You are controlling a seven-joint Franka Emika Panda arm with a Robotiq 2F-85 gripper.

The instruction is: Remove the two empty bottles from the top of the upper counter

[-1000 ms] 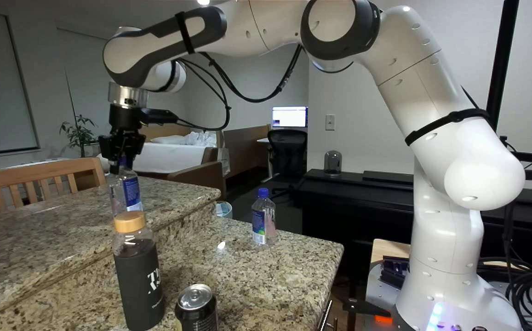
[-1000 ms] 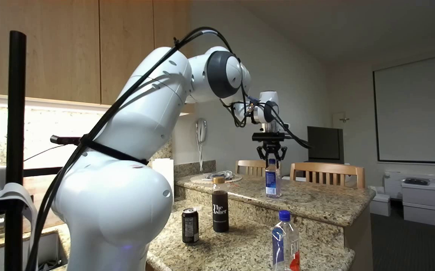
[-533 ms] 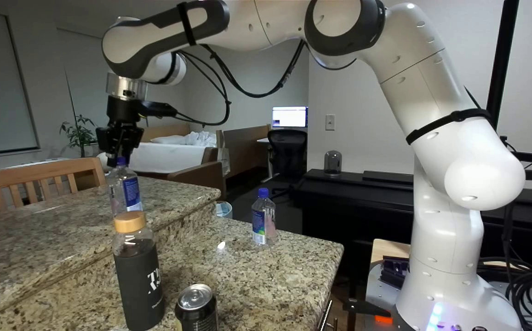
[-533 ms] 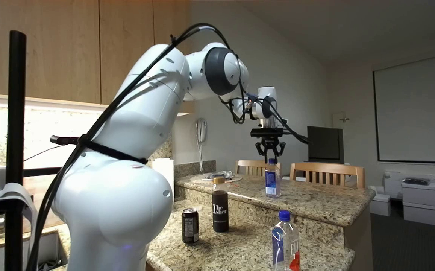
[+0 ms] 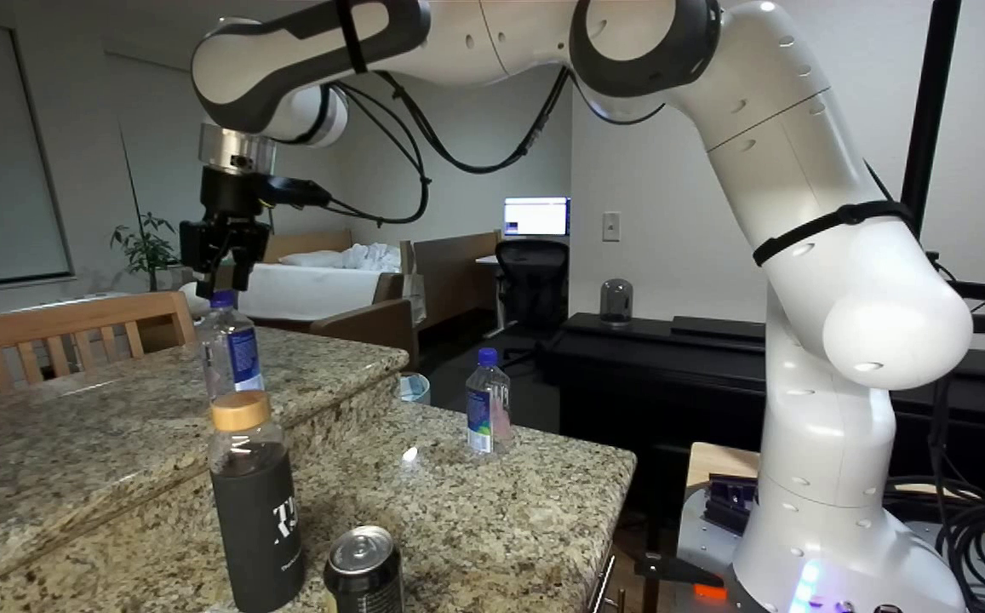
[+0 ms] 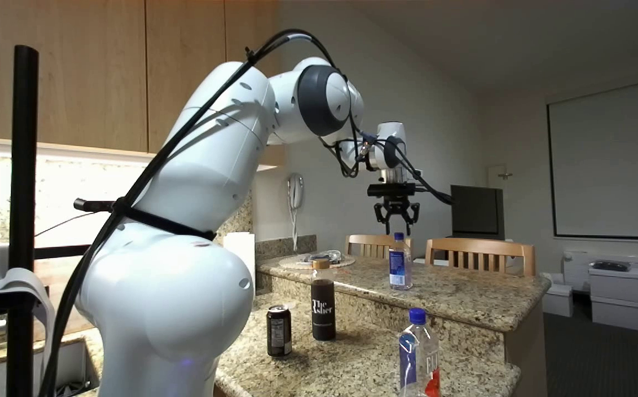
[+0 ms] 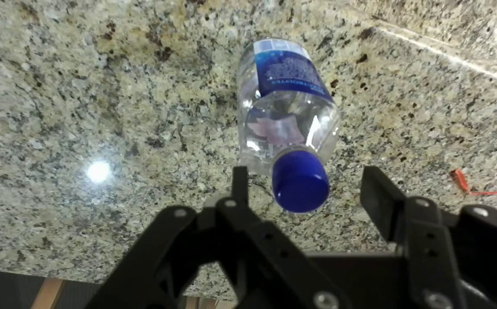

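Gripper (image 6: 398,228) hangs just over the upper bottle (image 6: 400,268); I see its jaws spread wider than the blue cap (image 7: 300,182), with clear space on both sides. That bottle stands upright on the upper counter (image 6: 462,289). The lower bottle (image 5: 483,413), also blue-capped, stands upright on the lower counter (image 5: 501,511) near its edge. Dark flask (image 5: 258,519) and black can (image 5: 364,575) stand near each other on that same surface.

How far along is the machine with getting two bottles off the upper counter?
About halfway, it seems. Looks done: one bottle stands upright on the lower counter. In hand: the open pincer hangs over the other bottle, gripping nothing. Left: that other bottle stands upright on the upper counter, so it probably needs lifting down next.
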